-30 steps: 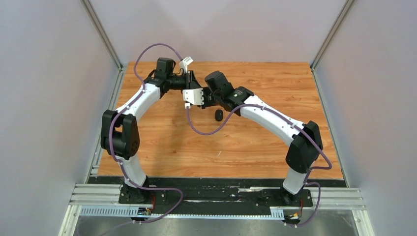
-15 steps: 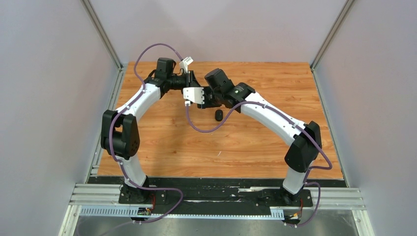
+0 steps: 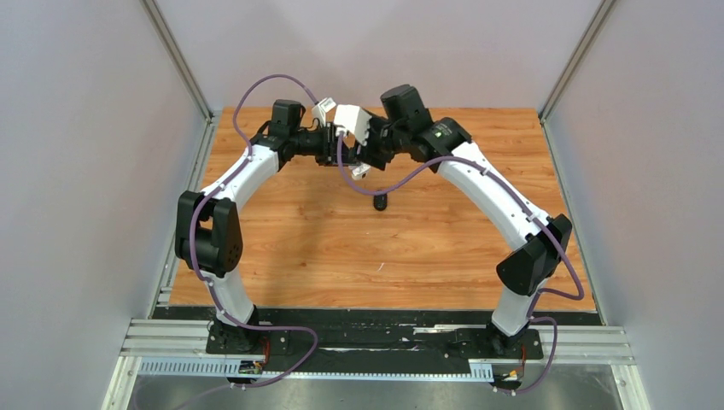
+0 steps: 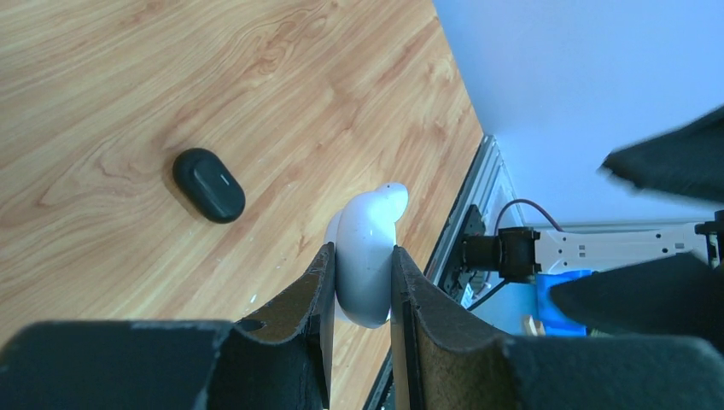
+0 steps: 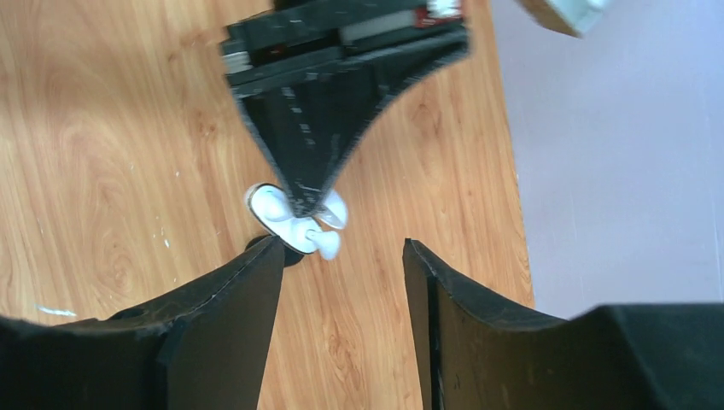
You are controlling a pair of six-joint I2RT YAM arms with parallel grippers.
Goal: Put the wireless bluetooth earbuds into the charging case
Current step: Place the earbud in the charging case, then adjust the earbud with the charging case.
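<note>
A pale grey wall [image 3: 85, 171] bounds the left of a wood-grain table [image 3: 299, 248]. Above the table's far part, my left gripper [image 4: 362, 256] pinches a rounded white charging case [image 4: 367, 226] between both fingers. Small white bits [image 5: 327, 243] poke from it, too small to tell as earbuds. Near it, flat on the wood, lies a black oval case [image 4: 209, 184]. My right gripper [image 5: 341, 246], jaws spread and empty, hangs just beside the white case. Another grey wall [image 3: 657, 171] closes the right.

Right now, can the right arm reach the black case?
Probably yes: the right gripper is open and empty, and the black case lies on bare table. The left gripper, gripping a white case, sits close by.
</note>
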